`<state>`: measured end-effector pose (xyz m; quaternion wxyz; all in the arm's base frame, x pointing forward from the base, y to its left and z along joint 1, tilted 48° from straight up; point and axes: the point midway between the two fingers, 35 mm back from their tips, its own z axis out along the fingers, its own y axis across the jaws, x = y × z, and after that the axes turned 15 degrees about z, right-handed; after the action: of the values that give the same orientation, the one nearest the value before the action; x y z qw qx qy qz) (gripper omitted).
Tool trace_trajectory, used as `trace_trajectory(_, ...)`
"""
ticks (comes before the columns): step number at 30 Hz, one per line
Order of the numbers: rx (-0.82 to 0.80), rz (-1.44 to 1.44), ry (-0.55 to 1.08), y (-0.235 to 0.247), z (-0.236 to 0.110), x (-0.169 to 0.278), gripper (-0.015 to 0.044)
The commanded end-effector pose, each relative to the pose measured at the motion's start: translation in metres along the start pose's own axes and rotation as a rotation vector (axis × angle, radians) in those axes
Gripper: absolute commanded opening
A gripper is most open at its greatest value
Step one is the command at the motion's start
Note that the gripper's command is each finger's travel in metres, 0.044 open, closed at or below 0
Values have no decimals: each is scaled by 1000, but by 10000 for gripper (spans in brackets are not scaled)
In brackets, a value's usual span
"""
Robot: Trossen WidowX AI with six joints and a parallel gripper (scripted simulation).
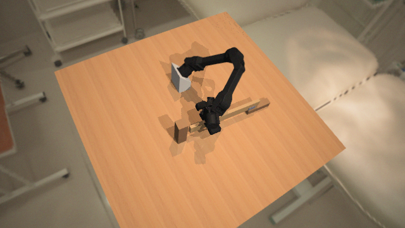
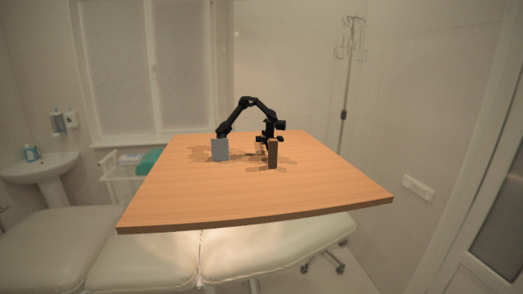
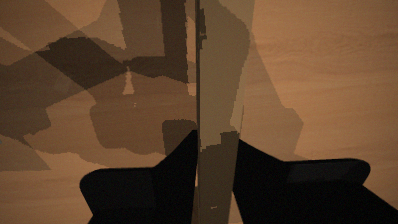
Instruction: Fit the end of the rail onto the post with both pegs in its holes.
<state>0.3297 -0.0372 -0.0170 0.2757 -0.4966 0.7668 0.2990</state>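
The long light wooden rail point(image 1: 237, 111) point(image 3: 220, 75) runs from beside the post to the low footboard block point(image 1: 263, 107). Its far end is at the bracket, where a small blue mark shows; its exact seating cannot be told. The brown post point(image 1: 181, 133) point(image 2: 273, 155) stands upright. A narrow gap shows between the post and the rail's near end in the top view. The pegs and the holes cannot be made out. My gripper point(image 1: 203, 125) point(image 3: 207, 134) is shut on the rail near its post end, one black finger on each side. The rail's exact height and tilt there are unclear.
A grey-white panel point(image 1: 180, 80) point(image 2: 220, 149) stands at the arm's base, to one side of the post. The black arm point(image 1: 235, 74) point(image 2: 247, 101) arches above the wooden table point(image 1: 142, 183) point(image 2: 245, 196). Its shadows fall around the rail and post.
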Motion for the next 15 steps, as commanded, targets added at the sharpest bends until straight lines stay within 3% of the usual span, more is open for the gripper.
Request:
trace_trajectory(1, 8, -2, 2, -2, -2, 3, 0)
trace_trajectory(15, 8, -2, 2, -3, -3, 7, 0)
